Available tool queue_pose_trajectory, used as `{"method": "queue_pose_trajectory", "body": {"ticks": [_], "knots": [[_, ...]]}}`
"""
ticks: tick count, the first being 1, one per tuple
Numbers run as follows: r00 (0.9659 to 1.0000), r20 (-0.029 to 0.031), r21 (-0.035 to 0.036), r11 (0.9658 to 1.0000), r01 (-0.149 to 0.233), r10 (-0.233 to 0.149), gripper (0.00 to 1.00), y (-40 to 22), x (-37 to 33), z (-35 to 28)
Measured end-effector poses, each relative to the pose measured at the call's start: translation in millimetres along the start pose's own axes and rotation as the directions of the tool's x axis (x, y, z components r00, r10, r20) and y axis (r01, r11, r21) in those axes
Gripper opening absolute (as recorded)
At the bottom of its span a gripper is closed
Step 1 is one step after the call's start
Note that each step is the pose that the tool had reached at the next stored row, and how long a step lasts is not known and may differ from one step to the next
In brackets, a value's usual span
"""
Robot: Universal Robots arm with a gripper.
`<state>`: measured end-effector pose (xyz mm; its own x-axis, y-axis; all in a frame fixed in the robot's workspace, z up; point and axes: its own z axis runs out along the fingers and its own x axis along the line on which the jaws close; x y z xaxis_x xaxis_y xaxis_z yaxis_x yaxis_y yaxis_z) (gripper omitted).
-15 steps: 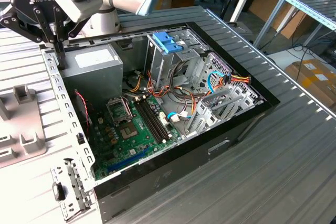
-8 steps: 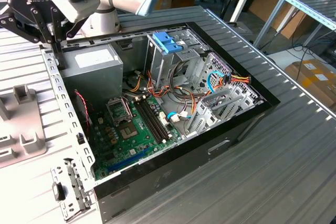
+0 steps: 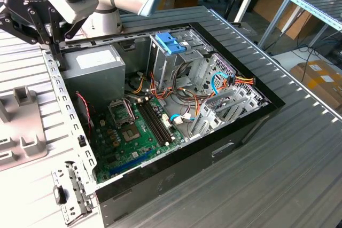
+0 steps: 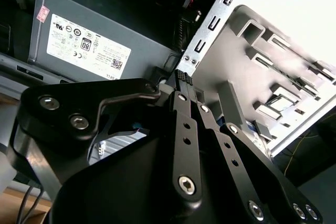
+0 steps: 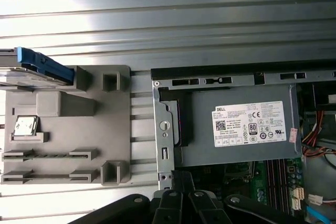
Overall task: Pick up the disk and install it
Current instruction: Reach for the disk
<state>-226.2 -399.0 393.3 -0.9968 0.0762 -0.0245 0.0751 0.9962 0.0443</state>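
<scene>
The disk (image 5: 21, 73), grey with a blue end tab, lies on one corner of a grey tray (image 5: 68, 129) in the first wrist view. It is on the side of the tray away from the case (image 5: 220, 80), with its tab end turned toward the case. Nothing is holding or touching it. A small chip (image 5: 25, 126) sits in another slot of the same tray, apart from the disk.

In the exterior view the tray (image 3: 21, 126) stands outside the open case (image 3: 214, 148), on the exterior view's left. The claw (image 3: 56, 44) hangs at the far left, above the case's rear wall, just beside the power supply (image 3: 93, 65).

In the second wrist view the claw (image 4: 182, 77) has its fingers (image 4: 185, 124) pressed together with nothing between them. Their tips are near the perforated case edge (image 4: 215, 19), between the power supply (image 4: 79, 40) and the tray (image 4: 273, 72).

Inside the case are the motherboard (image 3: 133, 132) and, farther right, a metal cage (image 3: 160, 62) topped by a blue latch (image 3: 171, 44).
</scene>
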Motion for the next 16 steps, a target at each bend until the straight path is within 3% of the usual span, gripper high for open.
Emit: {"method": "queue_pose_trajectory", "body": {"ticks": [16], "knots": [[1.0, 0.0, 0.0, 1.0, 0.0, 0.0, 0.11, -0.7, 9.0, -0.3]]}}
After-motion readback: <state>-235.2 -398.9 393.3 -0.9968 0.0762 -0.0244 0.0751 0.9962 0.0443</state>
